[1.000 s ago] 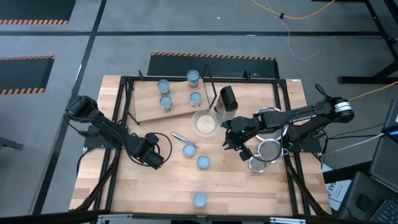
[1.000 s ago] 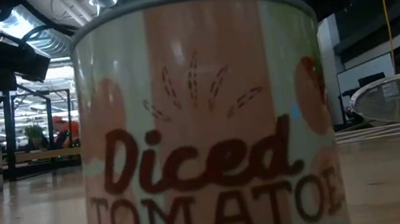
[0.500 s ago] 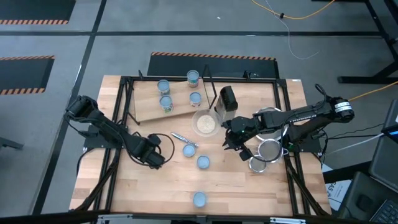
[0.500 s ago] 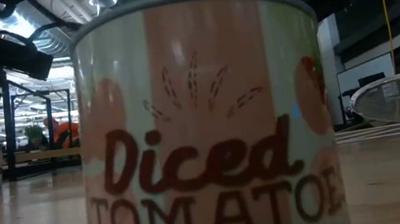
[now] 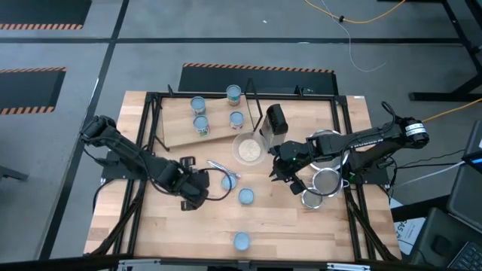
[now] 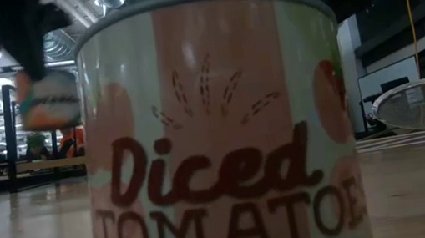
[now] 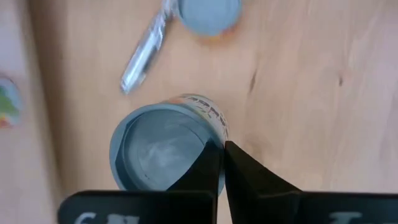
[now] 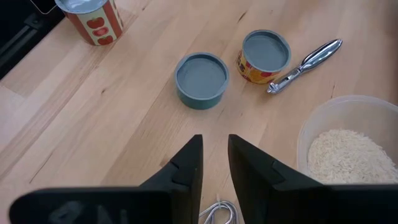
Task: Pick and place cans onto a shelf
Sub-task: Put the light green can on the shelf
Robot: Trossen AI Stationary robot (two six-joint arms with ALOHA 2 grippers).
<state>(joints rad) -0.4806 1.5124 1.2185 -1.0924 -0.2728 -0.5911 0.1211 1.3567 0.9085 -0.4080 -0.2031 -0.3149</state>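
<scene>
**A:** Where is the can that's being handled?

**B:** The held can (image 6: 49, 101) hangs under the left gripper (image 5: 194, 193), off the tabletop (image 5: 301, 233), over the table's left-middle part. Its label is orange and green, and its top is pale blue.

**A:** What is that claw doing?

**B:** Its 2 fingers (image 7: 245, 177) are pinched together on the can's rim, at one edge of the top.

**A:** And the other cans?

**B:** 4 shelf cans (image 5: 198, 104) stand on the shelf (image 5: 177, 126), the pale board lying at the table's far side. 2 middle cans (image 5: 245, 196) sit near each other on the tabletop, to the right of the left gripper. The farther of them touches, or nearly touches, a metal tool (image 5: 218, 166). 1 Diced Tomatoes can (image 6: 219, 135) stands alone by the near edge, filling the low view.

**A:** The right arm?

**B:** The right gripper (image 8: 214, 142) hovers above the table just right of the rice bowl (image 5: 248, 150). Its fingers are a little apart with nothing between them.

**A:** Anything else there?

**B:** 3 strainers (image 5: 325, 181) lie under the right arm, and a black block (image 5: 275, 120) stands beside the shelf.
</scene>
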